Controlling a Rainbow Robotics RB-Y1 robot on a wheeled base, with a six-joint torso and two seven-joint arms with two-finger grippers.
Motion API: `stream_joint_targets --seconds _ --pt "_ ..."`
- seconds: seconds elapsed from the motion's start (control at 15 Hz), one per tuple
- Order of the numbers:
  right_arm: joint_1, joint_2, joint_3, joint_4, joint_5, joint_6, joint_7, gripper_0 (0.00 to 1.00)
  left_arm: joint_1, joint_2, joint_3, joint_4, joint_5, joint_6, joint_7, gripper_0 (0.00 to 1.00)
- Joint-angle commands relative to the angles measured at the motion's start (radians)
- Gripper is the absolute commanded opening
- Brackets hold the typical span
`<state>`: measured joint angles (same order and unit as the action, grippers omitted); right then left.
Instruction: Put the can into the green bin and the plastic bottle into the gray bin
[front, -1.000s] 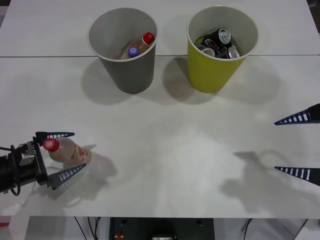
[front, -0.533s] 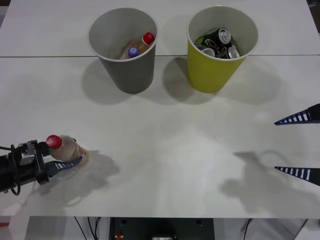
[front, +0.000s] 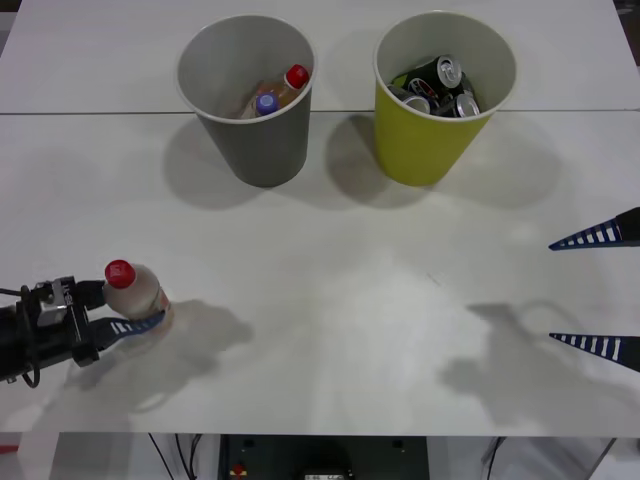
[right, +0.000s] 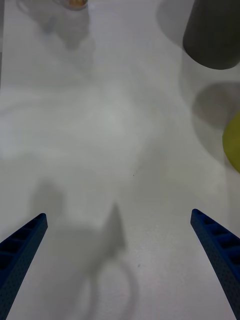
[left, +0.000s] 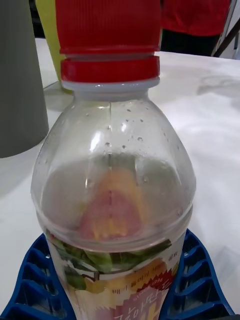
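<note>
The plastic bottle (front: 135, 295), clear with a red cap and a white label, stands nearly upright just above the table at the front left. My left gripper (front: 143, 312) is shut on its lower body. In the left wrist view the plastic bottle (left: 112, 200) rises between the blue fingers (left: 35, 285). The gray bin (front: 250, 140) stands at the back left and holds two other bottles. To its right, the green bin (front: 425, 145) holds several cans (front: 440, 85). My right gripper (front: 600, 290) hangs open at the right edge; the right wrist view has this right gripper (right: 118, 215) over bare table.
The white table (front: 340, 280) has a seam (front: 100, 112) running across it behind the bins. In the right wrist view the gray bin (right: 212, 35) and part of the green bin (right: 232, 142) stand farther off. A person in red stands beyond the table's far edge in the left wrist view.
My left gripper closed on the bottle, which stood upright between the open fingers. It then raised the bottle a little and shifted slightly right. The right arm has not moved.
</note>
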<state>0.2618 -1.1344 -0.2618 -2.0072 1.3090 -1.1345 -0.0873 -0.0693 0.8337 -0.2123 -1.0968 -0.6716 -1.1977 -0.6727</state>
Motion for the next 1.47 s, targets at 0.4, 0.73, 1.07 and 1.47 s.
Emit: stream_joint_targets --seconds 0.4,0.73,1.07,1.47 --pt "0.000 0.000 0.000 0.000 0.000 0.000 0.000 1.00 0.002 0.053 0.145 -0.182 -0.237 0.014 0.426 0.00" --pt "0.000 0.000 0.000 0.000 0.000 0.000 0.000 1.00 0.000 0.097 0.297 -0.394 -0.497 -0.029 0.878 0.00" --pt "0.000 0.000 0.000 0.000 0.000 0.000 0.000 1.00 -0.026 0.104 0.473 -0.641 -0.732 -0.183 1.340 0.00" --pt "0.000 0.000 0.000 0.000 0.000 0.000 0.000 1.00 -0.268 0.136 0.472 -0.695 -0.899 -0.373 1.664 0.00"
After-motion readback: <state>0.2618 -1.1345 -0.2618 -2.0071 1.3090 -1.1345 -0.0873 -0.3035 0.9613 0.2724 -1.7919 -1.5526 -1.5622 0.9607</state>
